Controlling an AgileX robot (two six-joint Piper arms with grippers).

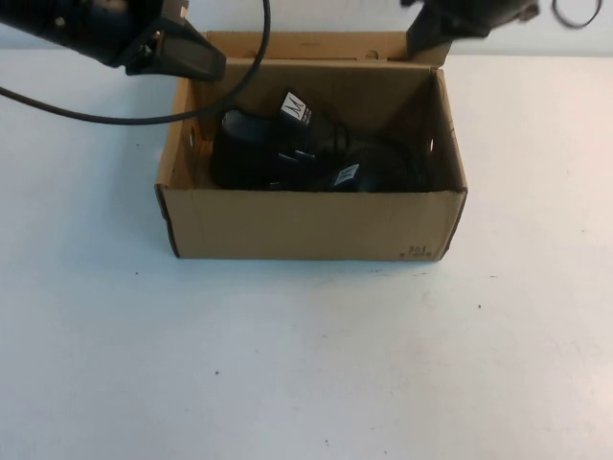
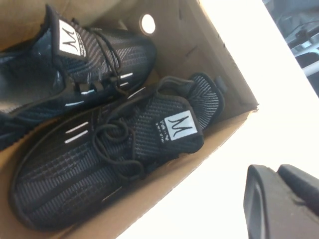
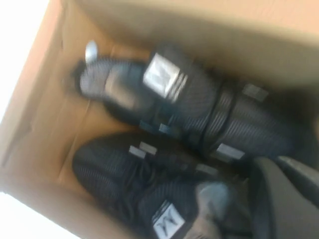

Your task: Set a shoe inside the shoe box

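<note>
Two shoes (image 2: 99, 164) lie in one shoe box (image 1: 306, 225).

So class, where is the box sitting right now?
In the high view the box sits mid-table, far half, holding two black shoes; the left gripper hangs at its far-left corner, the right gripper at its far-right.

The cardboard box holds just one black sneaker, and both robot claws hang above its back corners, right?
Not quite: the box holds two black sneakers, lying side by side, as the left wrist view shows. The left gripper and right gripper, both shut, do hang above its back corners.
</note>
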